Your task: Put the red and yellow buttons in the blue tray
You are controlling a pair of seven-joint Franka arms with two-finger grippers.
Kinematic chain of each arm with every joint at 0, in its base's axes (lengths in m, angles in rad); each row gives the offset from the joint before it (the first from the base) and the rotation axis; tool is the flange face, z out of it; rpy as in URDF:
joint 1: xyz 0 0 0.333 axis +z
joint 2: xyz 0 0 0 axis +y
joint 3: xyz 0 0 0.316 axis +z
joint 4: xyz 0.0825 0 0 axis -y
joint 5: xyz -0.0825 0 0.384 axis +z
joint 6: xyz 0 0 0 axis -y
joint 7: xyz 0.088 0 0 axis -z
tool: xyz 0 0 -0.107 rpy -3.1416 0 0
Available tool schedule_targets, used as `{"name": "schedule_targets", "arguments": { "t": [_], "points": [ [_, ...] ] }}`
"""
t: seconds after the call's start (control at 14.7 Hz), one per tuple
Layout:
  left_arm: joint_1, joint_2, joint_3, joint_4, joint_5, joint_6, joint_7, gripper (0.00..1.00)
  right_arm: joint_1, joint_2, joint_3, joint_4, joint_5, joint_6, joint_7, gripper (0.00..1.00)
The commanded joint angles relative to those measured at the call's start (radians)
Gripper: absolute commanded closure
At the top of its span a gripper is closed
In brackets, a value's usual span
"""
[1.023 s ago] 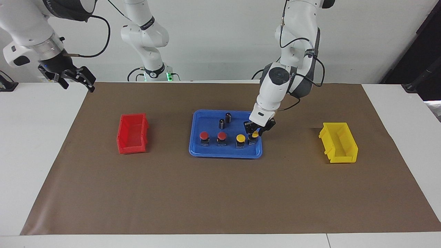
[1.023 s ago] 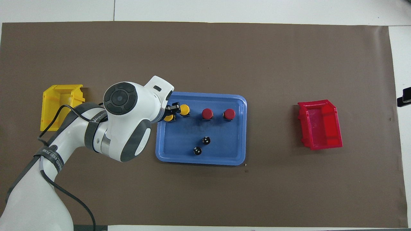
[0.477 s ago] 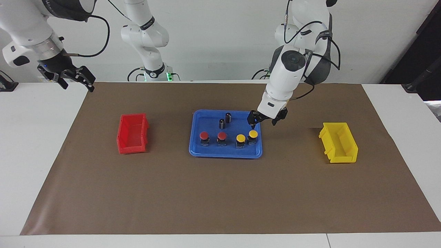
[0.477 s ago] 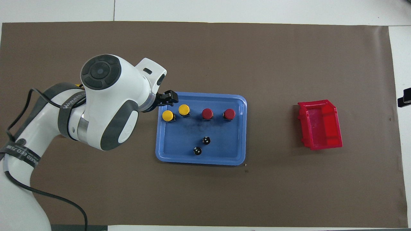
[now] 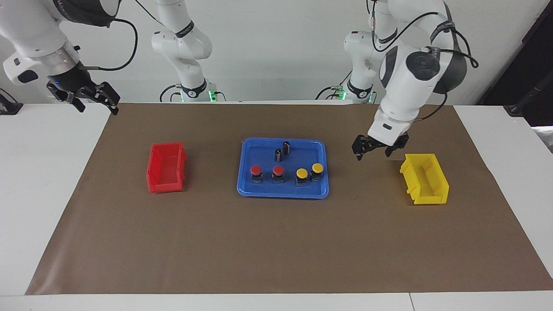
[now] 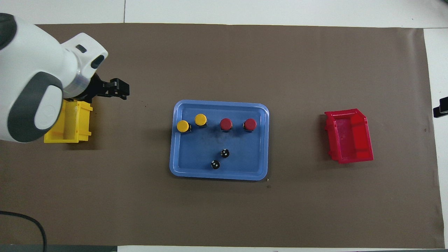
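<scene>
The blue tray [image 5: 259,153] [image 6: 219,104] lies mid-table. In it stand two red buttons [image 5: 256,169] [image 5: 278,169] [image 6: 250,124] [image 6: 226,124] and two yellow buttons [image 5: 301,173] [image 5: 317,167] [image 6: 200,119] [image 6: 182,126], in a row along the tray's edge farther from the robots. My left gripper [image 5: 374,153] [image 6: 120,91] hangs open and empty above the mat, between the tray and the yellow bin. My right gripper [image 5: 96,103] waits open and empty, raised over the mat's corner at the right arm's end.
Two small dark cylinders [image 5: 278,154] [image 5: 286,147] stand in the tray, nearer to the robots than the buttons. A yellow bin [image 5: 425,179] [image 6: 70,122] sits toward the left arm's end, a red bin [image 5: 166,167] [image 6: 350,136] toward the right arm's end.
My left gripper let go of a yellow button in the tray, rose and swung away toward the yellow bin. The right arm has not moved.
</scene>
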Motion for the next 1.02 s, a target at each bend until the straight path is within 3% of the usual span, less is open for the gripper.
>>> {"name": "schedule_targets", "arguments": {
  "t": [0.0,0.34,0.95],
  "points": [
    [0.082,-0.029,-0.008,0.026,0.009,-0.070,0.118,0.00,-0.009,-0.015,0.009,-0.014,-0.004,-0.010,-0.026,0.00],
    [0.195,-0.024,-0.008,0.106,-0.038,-0.130,0.253,0.00,-0.009,-0.015,0.009,-0.014,-0.004,-0.018,-0.026,0.00],
    [0.194,-0.084,-0.017,0.117,-0.024,-0.191,0.286,0.00,-0.004,-0.015,0.011,-0.012,-0.004,-0.013,-0.025,0.00]
  ]
}}
